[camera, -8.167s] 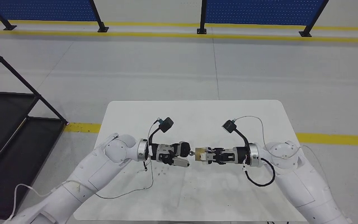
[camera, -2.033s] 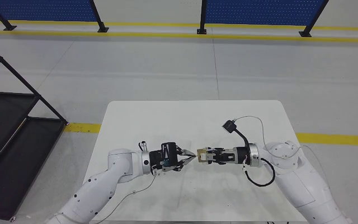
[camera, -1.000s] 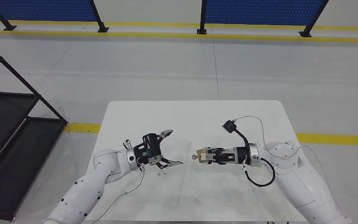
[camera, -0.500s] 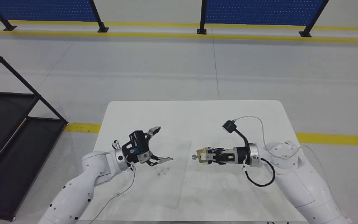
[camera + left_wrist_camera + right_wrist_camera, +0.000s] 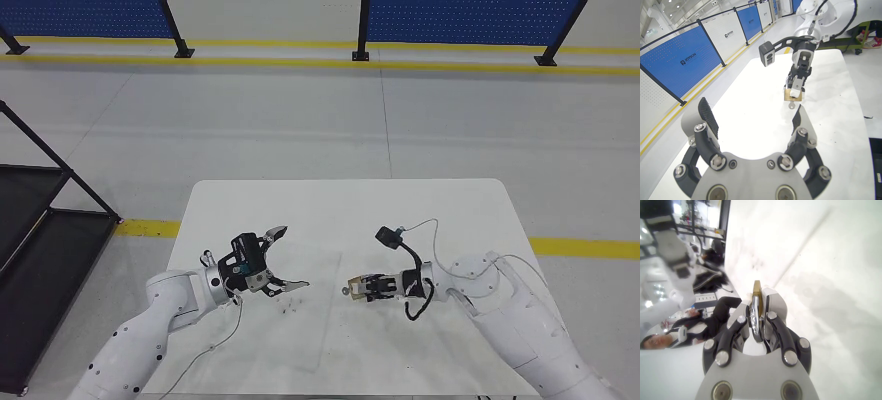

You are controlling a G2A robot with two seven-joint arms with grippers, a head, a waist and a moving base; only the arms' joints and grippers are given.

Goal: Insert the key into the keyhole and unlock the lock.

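Note:
My right gripper is shut on a brass padlock just above the white table, right of centre. A silver key sticks out of the lock's end toward my left arm. In the left wrist view the padlock hangs from the right gripper, with the key in its keyhole. The right wrist view shows the brass body and chrome shackle clamped between my right gripper's pads. My left gripper stands open and empty, well left of the key, also seen as the left gripper.
Small dark specks lie on the table beneath the left gripper. A black rack stands off the table's left side. Blue barrier panels line the far floor.
The left gripper let go of the key, opened and drew back left, then held still. In the last half second the right arm shifted nearer and lower with the padlock, its wrist turned.

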